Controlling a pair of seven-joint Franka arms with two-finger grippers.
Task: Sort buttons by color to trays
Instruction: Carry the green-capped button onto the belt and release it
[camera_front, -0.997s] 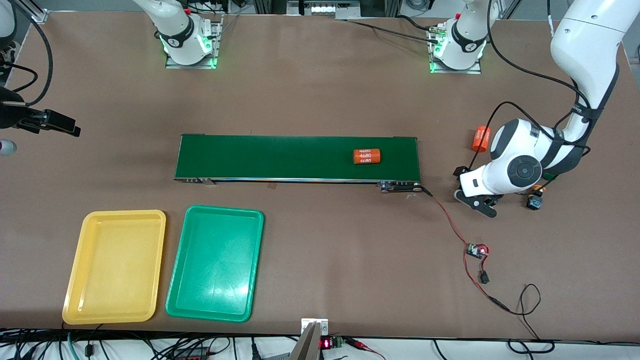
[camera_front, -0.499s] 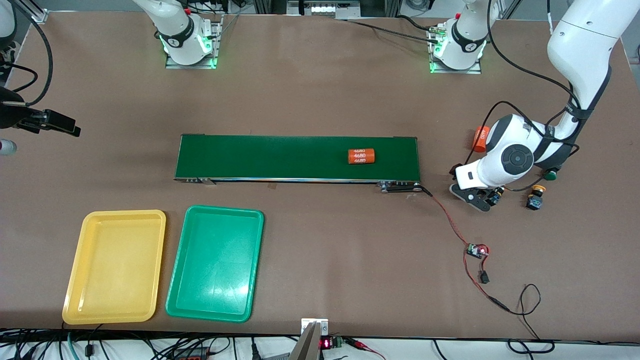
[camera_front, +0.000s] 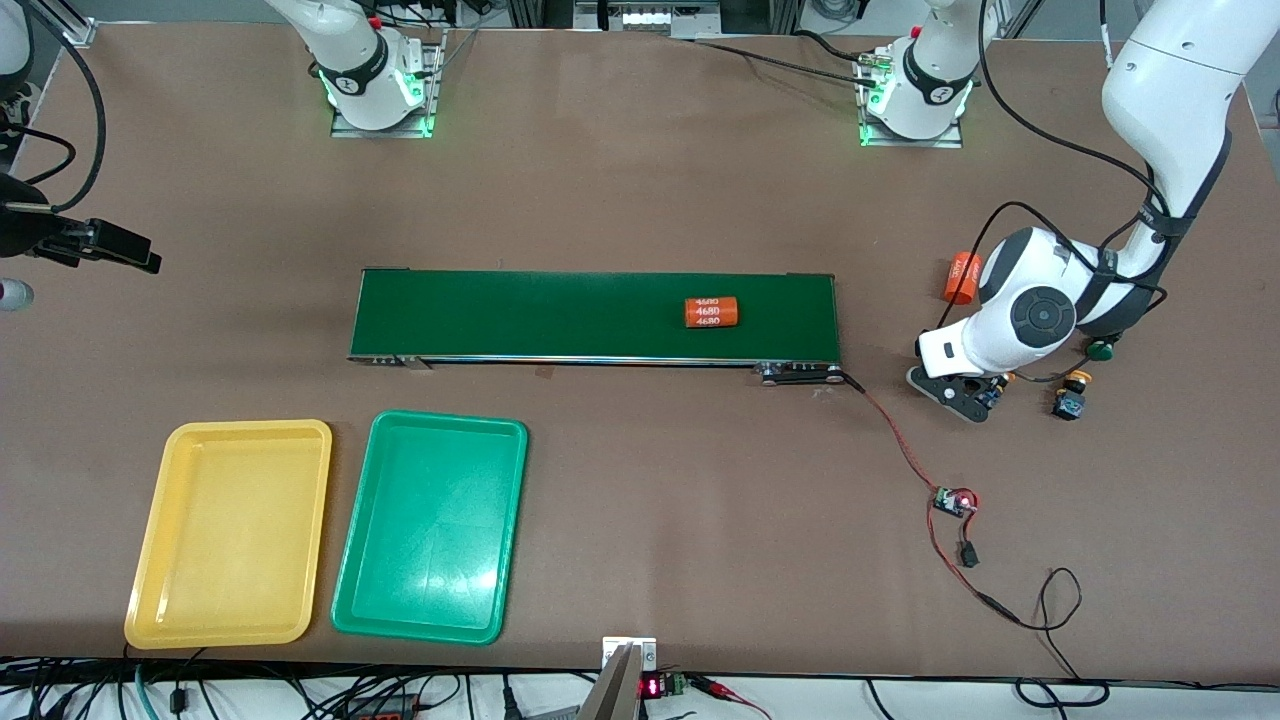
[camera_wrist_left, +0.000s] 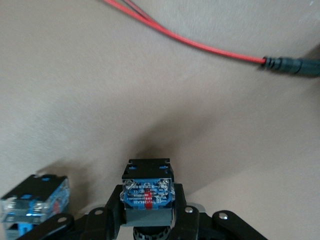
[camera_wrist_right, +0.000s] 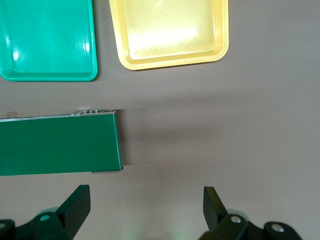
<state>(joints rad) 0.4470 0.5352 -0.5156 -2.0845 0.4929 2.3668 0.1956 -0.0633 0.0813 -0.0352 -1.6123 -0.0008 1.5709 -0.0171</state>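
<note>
Front view, read from the right arm's end of the table to the left arm's. The right gripper (camera_wrist_right: 145, 210) hangs in the air, waiting over bare table (camera_front: 640, 180) at its own end, fingers spread wide with nothing between them; the right wrist view shows the yellow tray (camera_front: 230, 533) and the green tray (camera_front: 430, 527) below it, side by side and apart, both nearer the front camera than the dark green belt (camera_front: 560, 316). An orange cylinder (camera_front: 710, 312) printed "4680" lies on the belt toward the left arm's end.

The left gripper (camera_wrist_left: 148, 212) is low over the table off the belt's end, its fingers (camera_wrist_left: 114, 216) drawn in against the sides of a button (camera_wrist_left: 148, 192), seen in the left wrist view as a black-and-blue body between them. A second button body (camera_wrist_left: 34, 200) lies just beside that gripper. Near it stand a yellow-capped button (camera_front: 1072, 394) and a green-capped button (camera_front: 1100, 350), while a second orange cylinder (camera_front: 962, 277) lies by the arm and a red cable (camera_front: 900, 445) runs from the belt.
</note>
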